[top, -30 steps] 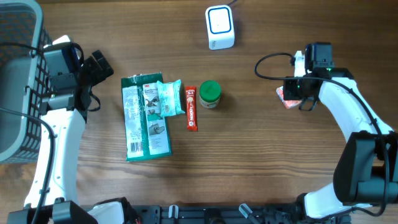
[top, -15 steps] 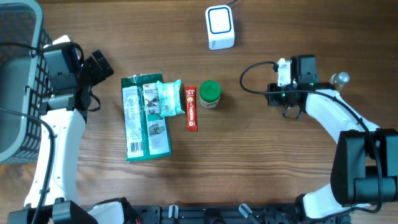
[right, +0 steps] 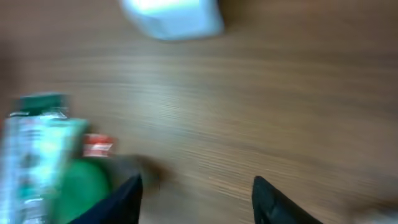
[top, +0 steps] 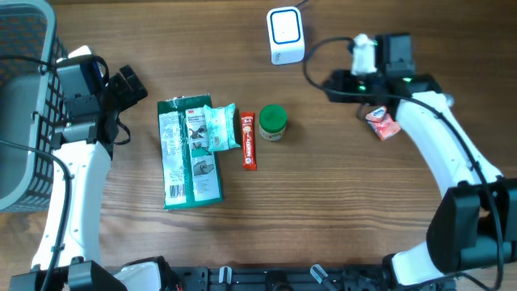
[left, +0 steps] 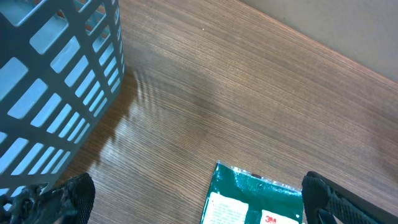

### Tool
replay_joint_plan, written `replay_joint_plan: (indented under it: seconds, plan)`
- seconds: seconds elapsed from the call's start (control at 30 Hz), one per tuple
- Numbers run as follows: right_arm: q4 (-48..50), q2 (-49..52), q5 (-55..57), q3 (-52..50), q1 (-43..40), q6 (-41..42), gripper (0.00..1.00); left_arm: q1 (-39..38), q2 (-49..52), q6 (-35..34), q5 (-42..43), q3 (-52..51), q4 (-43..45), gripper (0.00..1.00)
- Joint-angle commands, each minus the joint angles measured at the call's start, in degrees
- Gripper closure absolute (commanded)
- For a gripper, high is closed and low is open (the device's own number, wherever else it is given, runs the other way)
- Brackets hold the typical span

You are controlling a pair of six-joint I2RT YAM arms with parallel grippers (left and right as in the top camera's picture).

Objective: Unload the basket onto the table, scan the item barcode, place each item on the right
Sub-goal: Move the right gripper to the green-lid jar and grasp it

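The white scanner stands at the back of the table and shows blurred at the top of the right wrist view. My right gripper hovers just right of it, open, with nothing between its fingers. A small red and white packet lies on the wood under the right arm. In the middle lie a large green packet, a teal packet, a red stick and a green-lidded jar. My left gripper is wide open above the green packet's top edge.
A grey plastic basket stands at the far left, close beside the left arm, and fills the left wrist view's upper left. A black cable loops from the right wrist toward the scanner.
My right gripper has let go of the red and white packet, which now lies on the table, and has swung up and left toward the scanner. The left arm has not moved.
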Motion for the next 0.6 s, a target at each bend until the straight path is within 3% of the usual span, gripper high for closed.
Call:
replay_joint_plan:
  seconds: [0.0, 0.07, 0.23, 0.27, 0.33, 0.4, 0.43, 0.57]
  plan:
    - [-0.3, -0.6, 4.4, 1.0, 10.1, 5.9, 0.0, 0.2, -0.5, 0.5, -0.3, 0.6, 0.2, 0.0]
    - [0.7, -0.1, 11.0, 1.0, 16.3, 5.6, 0.0, 0.2, -0.5, 0.5, -0.3, 0.6, 0.2, 0.0]
    - [5.2, 0.3, 15.0, 1.0, 24.8, 7.3, 0.0, 0.2, -0.5, 0.5, -0.3, 0.6, 0.2, 0.0]
    - [6.2, 0.3, 16.9, 1.0, 25.4, 8.4, 0.07, 0.2, -0.5, 0.5, -0.3, 0.6, 0.2, 0.0]
    - [5.3, 0.3, 24.1, 1.0, 25.5, 19.8, 0.24, 0.2, -0.5, 0.5, -0.3, 0.6, 0.2, 0.0]
    - [2.0, 0.7, 31.8, 1.0, 25.6, 35.1, 0.23, 0.2, -0.5, 0.5, -0.3, 0.6, 0.2, 0.0]
    - [1.1, 0.9, 33.2, 1.0, 25.6, 38.5, 0.17, 0.2, -0.5, 0.5, -0.3, 0.6, 0.2, 0.0]
    - [1.7, 4.7, 31.5, 0.9, 25.7, 40.5, 0.04, 0.2, -0.5, 0.5, -0.3, 0.6, 0.2, 0.0]
